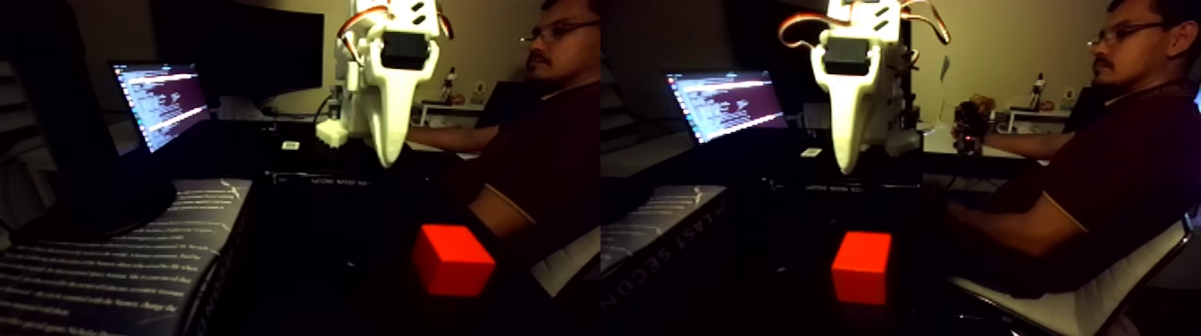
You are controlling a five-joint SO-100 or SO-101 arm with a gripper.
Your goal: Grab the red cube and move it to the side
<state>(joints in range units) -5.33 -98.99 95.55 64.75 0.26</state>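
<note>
The picture holds two nearly equal views side by side. The red cube [453, 259] is a bright red-orange block resting on the dark table in the foreground; in the right half the same cube [861, 266] sits a little left of centre. My white gripper [386, 161] hangs above and behind it, pointing down, well clear of the cube's top. Its jaws taper to a single tip with no gap showing and nothing between them. The right half shows that gripper [847, 168] directly above the cube.
A lit laptop [161, 103] stands at the back left. A book with printed text [107, 268] lies at the front left. A seated person [1117, 170] with an arm [992, 228] on the table is close to the right of the cube, on a white chair [1072, 308].
</note>
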